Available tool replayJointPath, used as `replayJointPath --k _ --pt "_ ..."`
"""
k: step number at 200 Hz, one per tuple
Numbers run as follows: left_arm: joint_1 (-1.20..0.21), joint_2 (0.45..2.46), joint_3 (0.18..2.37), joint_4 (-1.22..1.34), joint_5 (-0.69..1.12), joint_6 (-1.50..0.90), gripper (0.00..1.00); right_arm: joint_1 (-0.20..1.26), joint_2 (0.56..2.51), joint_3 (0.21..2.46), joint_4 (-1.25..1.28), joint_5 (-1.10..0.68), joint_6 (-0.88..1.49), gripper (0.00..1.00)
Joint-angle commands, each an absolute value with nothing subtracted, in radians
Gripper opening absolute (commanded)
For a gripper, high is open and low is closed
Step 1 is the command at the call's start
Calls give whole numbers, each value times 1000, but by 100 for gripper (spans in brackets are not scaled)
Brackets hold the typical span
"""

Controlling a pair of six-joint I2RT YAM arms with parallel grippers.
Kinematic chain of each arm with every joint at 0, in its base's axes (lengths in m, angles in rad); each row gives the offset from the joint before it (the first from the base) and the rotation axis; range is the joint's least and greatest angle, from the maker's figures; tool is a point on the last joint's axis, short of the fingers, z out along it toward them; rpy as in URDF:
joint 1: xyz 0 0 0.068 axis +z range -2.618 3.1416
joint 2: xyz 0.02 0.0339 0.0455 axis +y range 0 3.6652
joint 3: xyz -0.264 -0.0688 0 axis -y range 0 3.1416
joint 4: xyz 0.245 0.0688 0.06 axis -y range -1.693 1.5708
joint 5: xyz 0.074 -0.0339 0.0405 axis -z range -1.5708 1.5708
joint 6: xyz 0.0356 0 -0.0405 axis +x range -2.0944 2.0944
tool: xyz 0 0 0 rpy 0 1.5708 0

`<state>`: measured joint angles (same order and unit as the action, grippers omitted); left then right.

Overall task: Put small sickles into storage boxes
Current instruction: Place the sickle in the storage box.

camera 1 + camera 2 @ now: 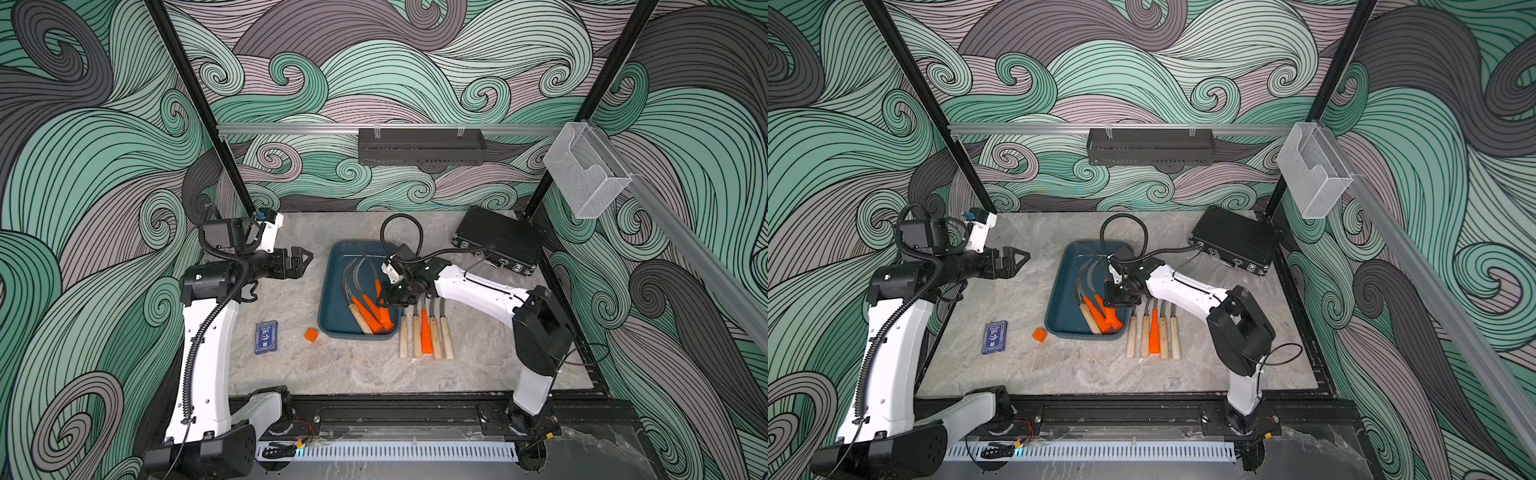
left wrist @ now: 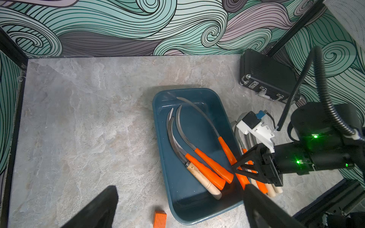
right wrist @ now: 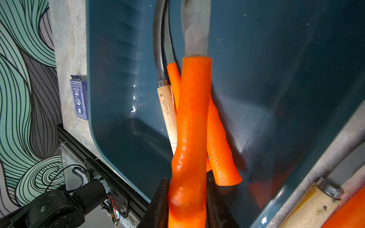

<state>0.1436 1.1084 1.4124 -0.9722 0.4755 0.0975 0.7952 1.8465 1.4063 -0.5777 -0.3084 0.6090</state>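
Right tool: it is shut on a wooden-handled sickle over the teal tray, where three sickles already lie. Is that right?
No. The right wrist view shows the right tool shut on an orange-handled sickle, not a wooden-handled one. The rest stands: it is over the teal tray, where three sickles already lie.

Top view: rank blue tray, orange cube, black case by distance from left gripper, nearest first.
1. Blue tray: right beside the left gripper, toward centre.
2. Orange cube: toward the front.
3. Black case: back corner, right arm's side.
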Motion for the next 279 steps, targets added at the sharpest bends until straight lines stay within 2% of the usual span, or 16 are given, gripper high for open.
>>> replayJointPath --k 1,279 --pt "150 1088 1440 -984 474 115 99 802 1858 1437 -598 -279 591 0" --pt "150 1096 1470 -1006 468 140 99 868 2029 1623 -805 -67 509 3"
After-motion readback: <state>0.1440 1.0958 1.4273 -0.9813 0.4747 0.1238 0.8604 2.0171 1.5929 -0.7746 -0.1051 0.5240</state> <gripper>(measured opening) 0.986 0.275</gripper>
